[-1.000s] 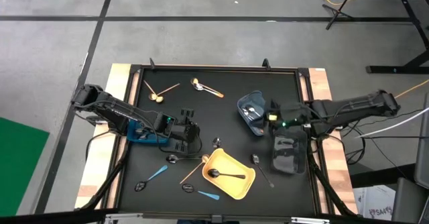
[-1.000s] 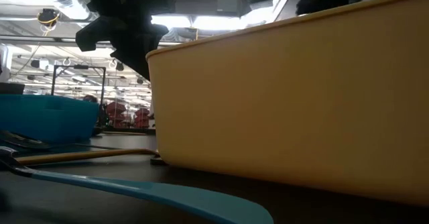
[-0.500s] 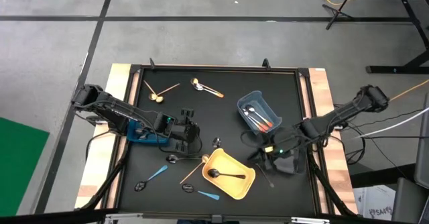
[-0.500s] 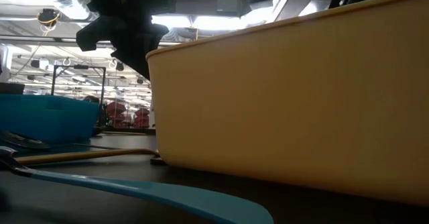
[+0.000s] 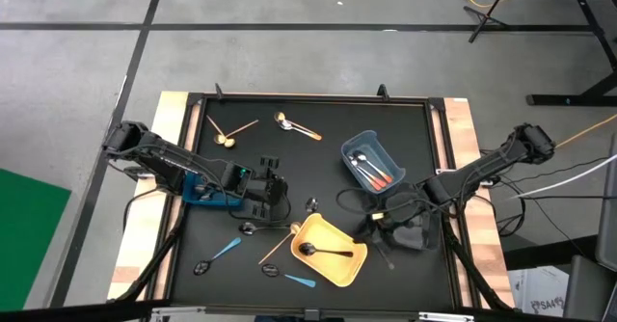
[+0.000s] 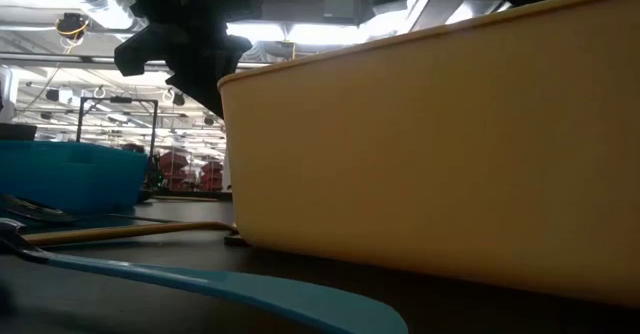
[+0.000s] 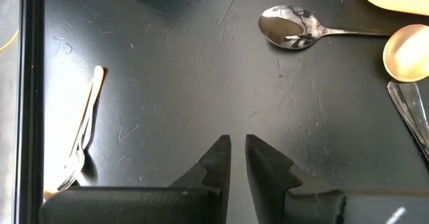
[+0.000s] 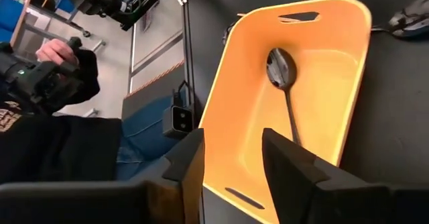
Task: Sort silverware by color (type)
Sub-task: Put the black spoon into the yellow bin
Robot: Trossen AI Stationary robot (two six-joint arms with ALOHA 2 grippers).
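Spoons scattered over black table (image 5: 318,158), near edge first: light-blue-handled spoon (image 5: 300,281) at bottom centre of high view, another blue-handled spoon (image 5: 218,254) lower left. Just above, yellow bin (image 5: 331,252) holding one all-black spoon (image 5: 323,252), lower centre. Right gripper (image 5: 371,228) low beside yellow bin's right end, fingers (image 8: 289,163) spread apart with nothing between, seen in right wrist view with black spoon (image 8: 285,83) in bin beyond. Dark bin (image 5: 413,228) at lower right under right arm. Left gripper (image 5: 280,193) at centre left, fingers (image 7: 218,163) nearly pressed together, narrow gap, nothing pinched; silver spoon (image 7: 295,28) and gold spoon bowl (image 7: 405,53) on table ahead of it. Blue bin (image 5: 370,161) at centre right with silver and orange-handled spoons (image 5: 378,174) inside. Farthest, upper left of table: two tan spoons (image 5: 228,134); upper centre: orange-handled spoon (image 5: 297,126). Person's sleeve (image 8: 53,76) beyond table in right wrist view.
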